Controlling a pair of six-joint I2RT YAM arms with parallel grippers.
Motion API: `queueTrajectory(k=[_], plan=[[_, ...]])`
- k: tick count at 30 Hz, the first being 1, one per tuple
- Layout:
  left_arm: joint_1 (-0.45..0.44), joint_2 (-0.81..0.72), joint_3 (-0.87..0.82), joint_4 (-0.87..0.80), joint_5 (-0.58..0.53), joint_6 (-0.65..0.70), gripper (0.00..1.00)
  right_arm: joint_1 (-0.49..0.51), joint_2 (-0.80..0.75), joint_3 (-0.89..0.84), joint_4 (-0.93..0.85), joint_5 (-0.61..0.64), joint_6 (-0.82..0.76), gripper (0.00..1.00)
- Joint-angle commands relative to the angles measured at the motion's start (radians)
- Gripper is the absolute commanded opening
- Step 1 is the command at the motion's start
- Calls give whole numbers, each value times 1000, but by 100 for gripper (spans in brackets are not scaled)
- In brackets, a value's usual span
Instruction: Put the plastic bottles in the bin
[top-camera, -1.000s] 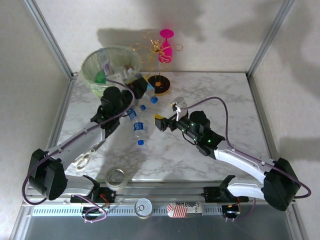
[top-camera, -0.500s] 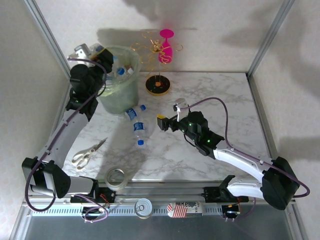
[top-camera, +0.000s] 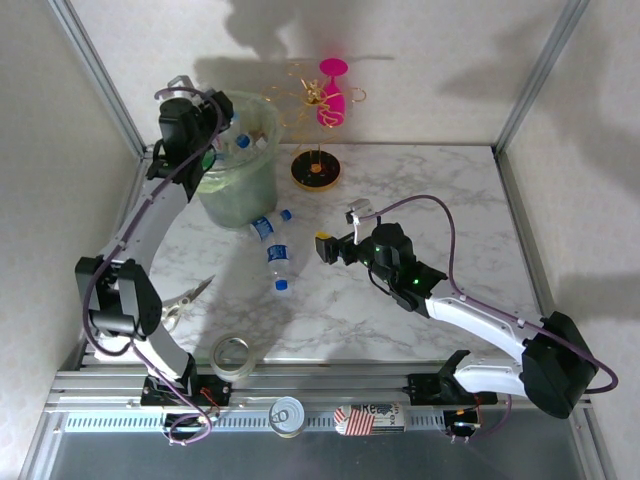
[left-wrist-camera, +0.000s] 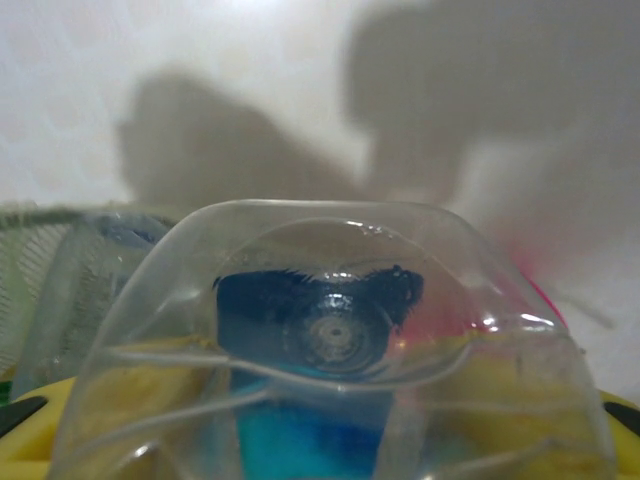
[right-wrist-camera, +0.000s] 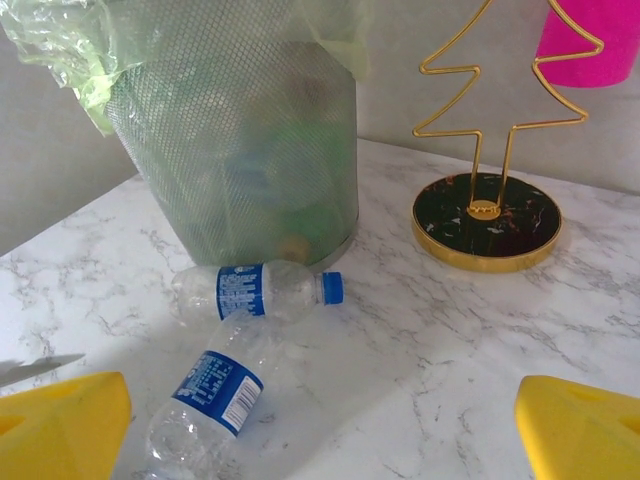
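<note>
Pinching a clear bottle (left-wrist-camera: 330, 340) beside the bin (top-camera: 240, 188) rim, the left pincer (top-camera: 213, 130) risked dropping it outside; the right pincer (top-camera: 326, 247) stood spread.

Round grey-green mesh bin (right-wrist-camera: 250, 150), pale green bag liner (right-wrist-camera: 60, 45); two clear blue-labelled plastic bottles (right-wrist-camera: 255, 292) (right-wrist-camera: 205, 395) lie at its foot on marble tabletop (right-wrist-camera: 400, 380); gold wire tree stand (right-wrist-camera: 487, 225) beside.

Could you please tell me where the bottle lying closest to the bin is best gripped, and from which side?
Probably across its labelled middle, from above: the bottle lies flat on its side, the bin stands close behind it and another bottle lies just in front.
</note>
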Motion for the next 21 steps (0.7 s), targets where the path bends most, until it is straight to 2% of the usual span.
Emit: queueTrajectory(k=[1,4,7,15,21], plan=[[3,24,56,-52,59,-23,55,-4,3,5,3,1,42,99],[3,47,77,-77,76,-24,68,-4,24,-3,21,-38,76,99],[0,46,99,-97,80,-19,99,-4,56,4,23,-63,93,99],[-15,-63,91,-106,45,23,100,-4,131,54,12,-96,101,99],[-21,-258,-59,-12,-15,38,100,-4,197,96,3,-122,116,99]])
